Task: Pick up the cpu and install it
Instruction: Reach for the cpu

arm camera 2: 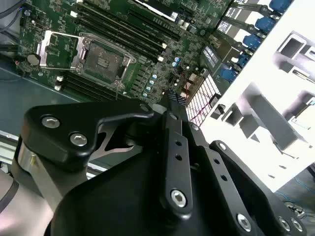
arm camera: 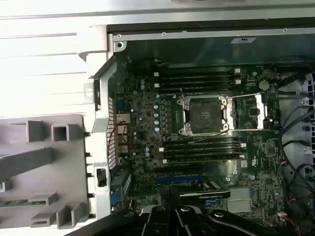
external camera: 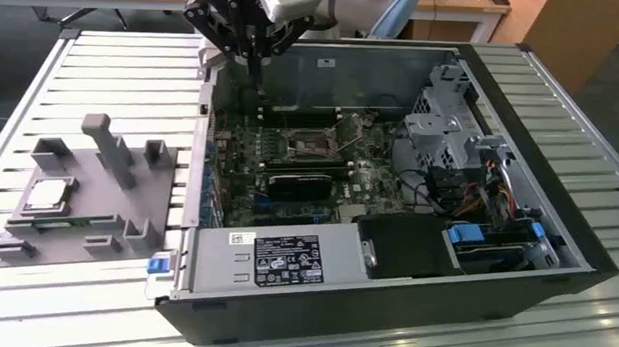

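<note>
The cpu (external camera: 48, 194), a small silvery square chip, lies flat in the grey fixture (external camera: 85, 201) on the slatted table, at the exterior view's left of the open computer case (external camera: 394, 178). My gripper (external camera: 254, 85) hangs over the case's far corner on that side, well away from the cpu. Its fingers are shut with nothing between them, and in the second wrist view the gripper (arm camera 2: 174, 97) shows its tips pressed together. On the motherboard the socket (arm camera: 204, 114) is bare, its metal load plate (arm camera: 251, 112) flipped open beside it. The socket (arm camera 2: 103, 58) shows again in the second wrist view.
A grey power supply box (external camera: 273, 259) fills the case's near side, with a black block (external camera: 406, 246) next to it. The drive cage (external camera: 451, 117) and cables stand at the exterior view's right. Memory sticks (arm camera: 197, 81) flank the socket. The fixture's upright posts (external camera: 110, 147) rise beside the cpu.
</note>
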Robot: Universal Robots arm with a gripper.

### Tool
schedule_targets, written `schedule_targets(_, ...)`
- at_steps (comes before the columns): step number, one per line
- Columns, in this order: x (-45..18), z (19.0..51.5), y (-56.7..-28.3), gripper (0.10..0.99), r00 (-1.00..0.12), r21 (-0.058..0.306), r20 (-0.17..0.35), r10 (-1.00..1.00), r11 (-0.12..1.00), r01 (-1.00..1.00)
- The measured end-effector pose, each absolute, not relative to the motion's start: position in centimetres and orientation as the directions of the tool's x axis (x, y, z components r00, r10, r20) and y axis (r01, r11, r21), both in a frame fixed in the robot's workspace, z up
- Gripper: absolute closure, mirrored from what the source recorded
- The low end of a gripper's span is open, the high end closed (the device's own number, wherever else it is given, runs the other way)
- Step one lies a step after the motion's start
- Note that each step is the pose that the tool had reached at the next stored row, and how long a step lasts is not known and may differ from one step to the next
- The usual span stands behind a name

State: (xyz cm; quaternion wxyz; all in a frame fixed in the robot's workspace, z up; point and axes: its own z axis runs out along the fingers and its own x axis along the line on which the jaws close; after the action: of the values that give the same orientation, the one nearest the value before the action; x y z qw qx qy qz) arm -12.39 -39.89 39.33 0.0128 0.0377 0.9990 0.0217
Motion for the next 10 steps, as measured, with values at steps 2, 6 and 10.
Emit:
schedule_targets(2, -12.4, 39.3, -39.9, 0.98, -0.997, 0.044, -0.024, 0.076, 0.996, 0.075)
schedule_targets(6, -12.6, 39.3, -39.9, 0.98, -0.997, 0.044, -0.024, 0.076, 0.996, 0.075)
schedule_targets(10, -13.5, 39.3, -39.9, 0.98, -0.997, 0.044, -0.024, 0.076, 0.996, 0.075)
